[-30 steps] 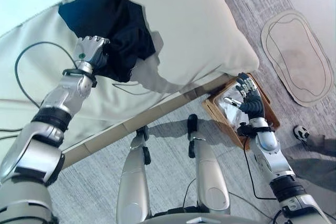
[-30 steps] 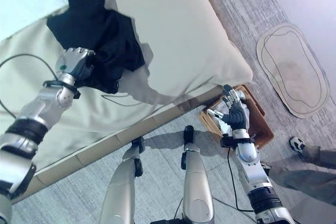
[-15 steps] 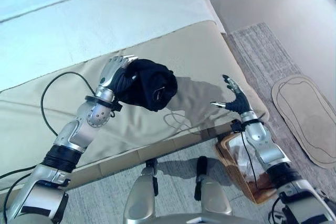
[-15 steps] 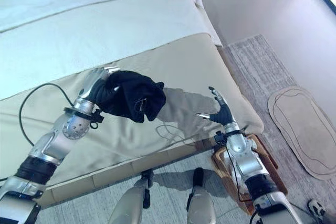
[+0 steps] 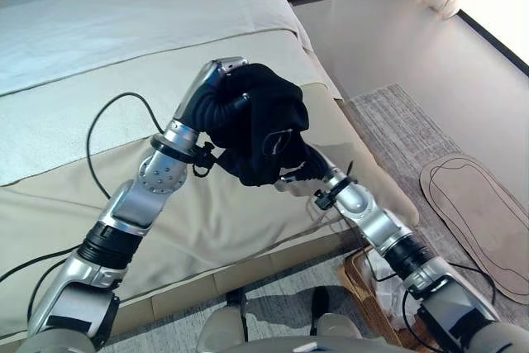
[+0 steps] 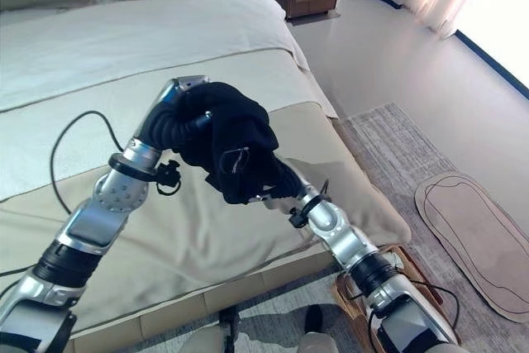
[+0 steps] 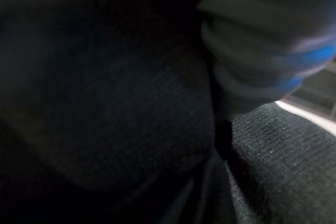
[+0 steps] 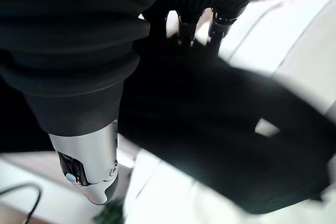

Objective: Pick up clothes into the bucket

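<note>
Above the bed (image 5: 124, 31), the left robot hand (image 5: 216, 88) clutches the bunched black garment (image 5: 260, 126); the right robot hand (image 6: 277, 181) meets it, fingers hidden. Next: carry it to the wooden bucket (image 6: 395, 264).

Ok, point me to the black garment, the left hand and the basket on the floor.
black garment (image 5: 263, 126): left eye view, middle of the bunched cloth.
left hand (image 5: 216, 80): left eye view, back of the hand, above the cloth.
basket (image 6: 413, 269): right eye view, wooden rim by the bed's corner.
</note>
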